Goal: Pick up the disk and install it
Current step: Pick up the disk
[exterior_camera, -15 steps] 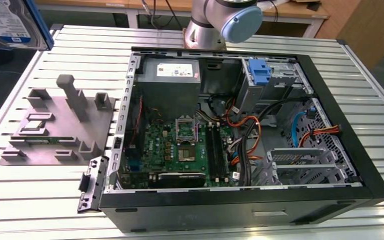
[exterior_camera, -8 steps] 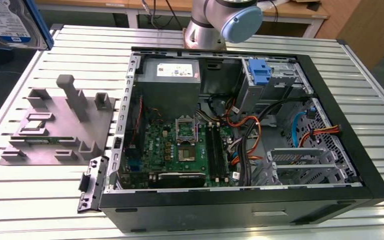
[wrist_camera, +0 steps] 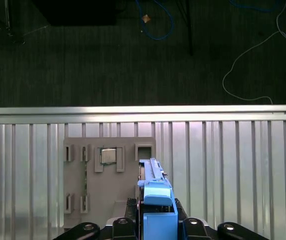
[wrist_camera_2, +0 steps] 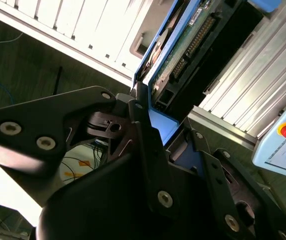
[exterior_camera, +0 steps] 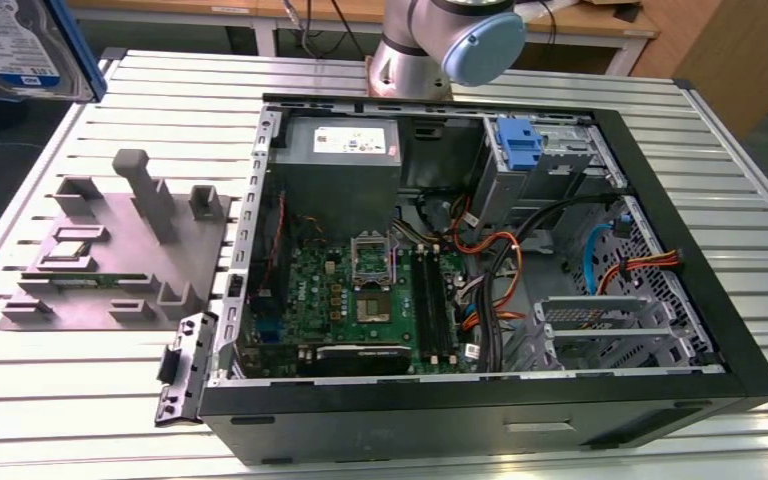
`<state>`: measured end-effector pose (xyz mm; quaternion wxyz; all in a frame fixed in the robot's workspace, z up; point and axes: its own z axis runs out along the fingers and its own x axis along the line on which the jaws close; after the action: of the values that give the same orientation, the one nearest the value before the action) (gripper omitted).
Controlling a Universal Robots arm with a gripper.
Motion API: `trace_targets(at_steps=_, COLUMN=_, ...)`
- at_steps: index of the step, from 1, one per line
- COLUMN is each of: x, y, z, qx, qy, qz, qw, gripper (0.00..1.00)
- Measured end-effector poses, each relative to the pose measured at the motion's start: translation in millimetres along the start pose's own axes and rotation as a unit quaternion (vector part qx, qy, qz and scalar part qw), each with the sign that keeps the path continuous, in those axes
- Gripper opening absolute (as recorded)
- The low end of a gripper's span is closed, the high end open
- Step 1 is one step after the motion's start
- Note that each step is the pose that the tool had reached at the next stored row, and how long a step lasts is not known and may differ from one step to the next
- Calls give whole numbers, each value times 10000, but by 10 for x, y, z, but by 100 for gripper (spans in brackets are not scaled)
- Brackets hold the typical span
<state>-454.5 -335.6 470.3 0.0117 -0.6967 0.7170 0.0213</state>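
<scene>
At the exterior view's far left, the disk [exterior_camera: 17, 45] hangs above the slatted table [exterior_camera: 64, 400], label facing out, with its upper and left parts cut off by the frame edge. To its right lie the grey fixture [exterior_camera: 117, 250] and then the open computer case [exterior_camera: 491, 420]. In the first wrist view the gripper [wrist_camera: 156, 212] pinches the disk's blue carrier edge-on. Its fingers [wrist_camera_2: 143, 125] appear to press on both sides, though the carrier hides the far contact.
</scene>
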Motion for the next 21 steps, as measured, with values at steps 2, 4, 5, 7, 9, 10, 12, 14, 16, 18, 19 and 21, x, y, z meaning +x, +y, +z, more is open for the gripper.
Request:
trace_targets(at_steps=2, x=10, y=0, z=0, qx=0, qy=0, qz=0, qw=10000, gripper=36)
trace_targets(at_steps=4, x=13, y=0, z=0, qx=1, qy=0, qz=1, qw=10000, gripper=36)
trace_targets(at_steps=5, x=13, y=0, z=0, qx=1, qy=0, qz=1, qw=10000, gripper=36)
trace_targets(at_steps=7, x=14, y=0, z=-7, qx=-1, qy=0, qz=0, qw=10000, gripper=36)
trace_targets(at_steps=9, x=13, y=0, z=-19, qx=1, qy=0, qz=0, qw=10000, gripper=36)
trace_targets(at_steps=10, x=13, y=0, z=-29, qx=2, qy=0, qz=0, qw=10000, gripper=36)
trace_targets(at_steps=12, x=11, y=1, z=-60, qx=1, qy=0, qz=0, qw=10000, gripper=36)
trace_targets(at_steps=14, x=10, y=1, z=-91, qx=1, qy=0, qz=0, qw=10000, gripper=36)
trace_targets(at_steps=16, x=9, y=1, z=-104, qx=0, qy=0, qz=0, qw=10000, gripper=36)
trace_targets(at_steps=18, x=8, y=1, z=-124, qx=0, qy=0, qz=0, qw=10000, gripper=36)
trace_targets(at_steps=19, x=8, y=2, z=-135, qx=0, qy=0, qz=0, qw=10000, gripper=36)
trace_targets(at_steps=21, x=7, y=2, z=-158, qx=0, qy=0, qz=0, qw=10000, gripper=36)
